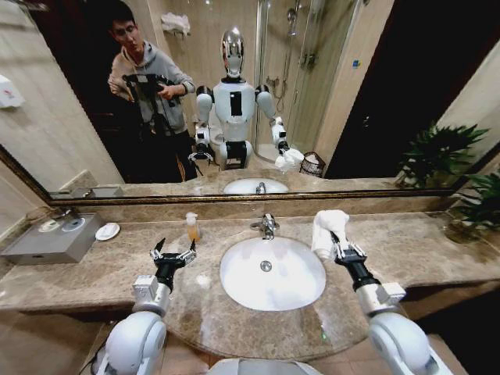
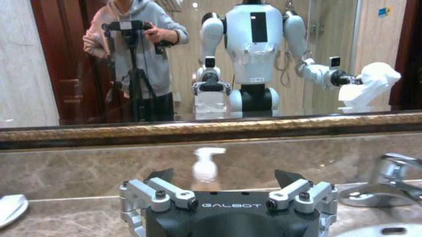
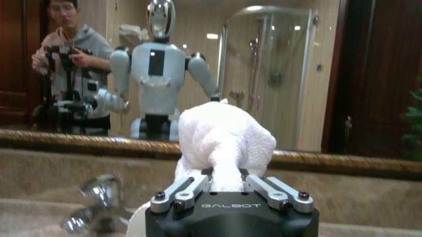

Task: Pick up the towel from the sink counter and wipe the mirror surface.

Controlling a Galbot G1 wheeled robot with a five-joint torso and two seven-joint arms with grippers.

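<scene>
A: Head view: our right gripper (image 1: pixel 338 248) is clamped on the white towel (image 1: pixel 329 229), holding it up off the sink counter (image 1: pixel 437 254), just right of the chrome tap (image 1: pixel 266 226).

B: In the right wrist view we see the fingers (image 3: pixel 185 190) pinched tight around a fold, with the cloth bunched beyond them, in front of the mirror (image 3: pixel 297 74).

A: And our left gripper (image 1: pixel 173 253)?

B: It hovers above the counter left of the white basin (image 1: pixel 271 273), jaws spread wide and empty. Just beyond its fingertips stands a soap pump bottle (image 2: pixel 205 165), with the mirror's bronze frame (image 2: pixel 197 129) behind that.
</scene>
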